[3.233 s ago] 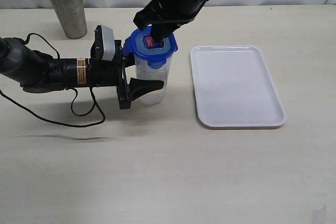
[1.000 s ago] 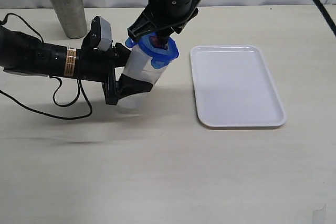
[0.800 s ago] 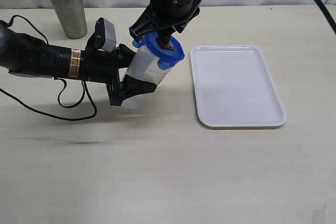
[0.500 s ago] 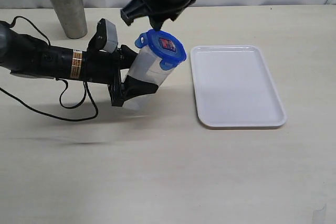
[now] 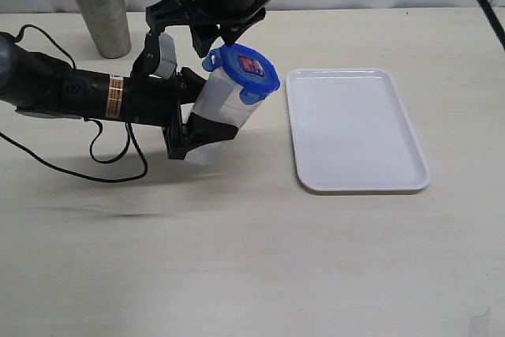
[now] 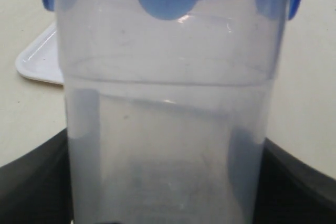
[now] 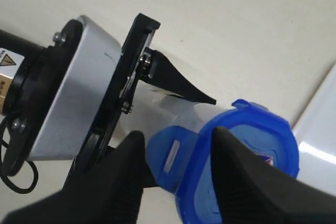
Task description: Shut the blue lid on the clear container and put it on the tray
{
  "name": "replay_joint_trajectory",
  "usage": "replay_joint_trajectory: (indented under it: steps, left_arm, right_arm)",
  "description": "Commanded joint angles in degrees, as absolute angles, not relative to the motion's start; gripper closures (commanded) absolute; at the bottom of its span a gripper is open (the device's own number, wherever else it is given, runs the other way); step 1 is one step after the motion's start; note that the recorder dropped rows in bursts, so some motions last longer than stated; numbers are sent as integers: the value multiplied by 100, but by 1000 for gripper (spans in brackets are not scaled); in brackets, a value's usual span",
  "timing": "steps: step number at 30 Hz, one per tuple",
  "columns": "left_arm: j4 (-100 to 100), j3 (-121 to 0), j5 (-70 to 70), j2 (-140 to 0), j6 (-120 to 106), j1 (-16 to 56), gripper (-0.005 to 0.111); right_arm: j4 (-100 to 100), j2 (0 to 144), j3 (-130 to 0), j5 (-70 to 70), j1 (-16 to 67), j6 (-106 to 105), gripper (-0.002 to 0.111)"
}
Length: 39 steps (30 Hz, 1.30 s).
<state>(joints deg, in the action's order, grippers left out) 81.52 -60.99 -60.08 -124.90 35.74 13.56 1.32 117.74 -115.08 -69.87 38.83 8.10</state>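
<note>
- My left claw is clamped on the lower body of the clear container, which leans right, toward the tray.
- The blue lid sits on its rim, sticker facing up.
- My right claw hovers just over the lid, fingers spread, gripping nothing.
- The tray lies on the desk, right of the container and not touching it.
- A steel cup stands far left.

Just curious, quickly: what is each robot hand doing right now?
Left hand: closed on the clear container.
Right hand: open, over the blue lid, holding nothing.
</note>
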Motion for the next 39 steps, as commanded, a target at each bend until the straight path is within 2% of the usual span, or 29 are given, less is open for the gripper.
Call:
replay_joint_trajectory:
  steps: [1, 23, 25, 27, 39]
  left_arm:
    - [7980, -6133, -6143, -12479, 3564, 1412, 107]
    - [7941, -6133, -6154, -12479, 3449, 1412, 107]
    - [7941, -6133, -6221, -12479, 3426, 1412, 107]
    - [7941, -6133, -6244, -12479, 3393, 1412, 107]
    - [7886, -6133, -6269, -12479, 3258, 1412, 107]
  right_arm:
    - [131, 11758, -11281, -6996, 3933, 863, 69]
    - [691, 12423, -11100, -6996, 4319, 966, 69]
    - [692, 12489, -11100, -6996, 4425, 784, 73]
    - [715, 12550, -11100, -6996, 4512, 667, 82]
    - [1003, 12686, -10963, -6996, 4612, 402, 82]
